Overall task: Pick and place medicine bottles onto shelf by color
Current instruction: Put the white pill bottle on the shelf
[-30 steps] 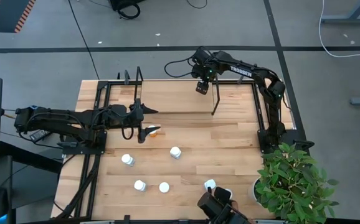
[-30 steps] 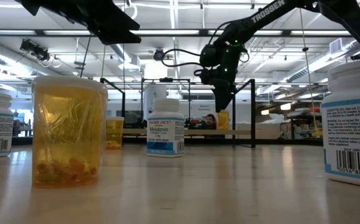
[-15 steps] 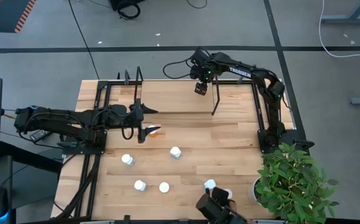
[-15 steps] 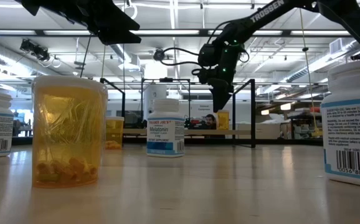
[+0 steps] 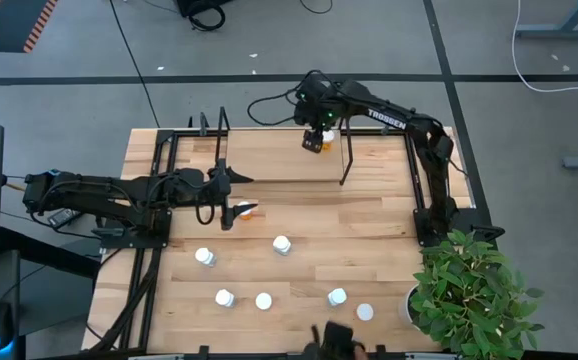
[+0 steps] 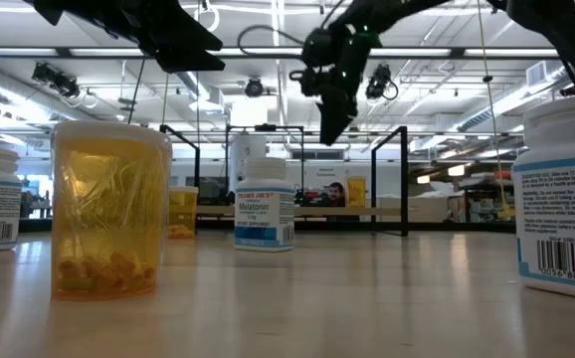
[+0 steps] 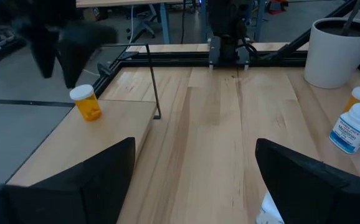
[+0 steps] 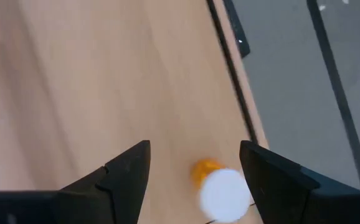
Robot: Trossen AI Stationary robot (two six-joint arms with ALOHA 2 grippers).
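An orange medicine bottle with a white cap (image 8: 220, 186) stands on its base on the light wooden shelf (image 5: 269, 155), toward the shelf's right end (image 7: 86, 102). My right gripper (image 8: 195, 171) hangs open above it, fingers apart and clear of the cap (image 5: 314, 138). My left gripper (image 5: 231, 180) waits open over the table beside the shelf's near edge (image 7: 192, 180). Another orange bottle (image 5: 245, 210) sits on the table just near of it. Several white-capped bottles (image 5: 282, 244) stand farther toward the near edge.
Black wire uprights (image 5: 347, 160) stand at the shelf's ends, one close to my right gripper. A potted plant (image 5: 474, 295) fills the near right corner. Bottles (image 6: 108, 209) crowd the table's near part. Bare wood lies between the shelf and those bottles.
My right gripper has risen from the shelf and drifted a little toward the table's left, tipping slightly. The orange bottle stays standing on the shelf below it.
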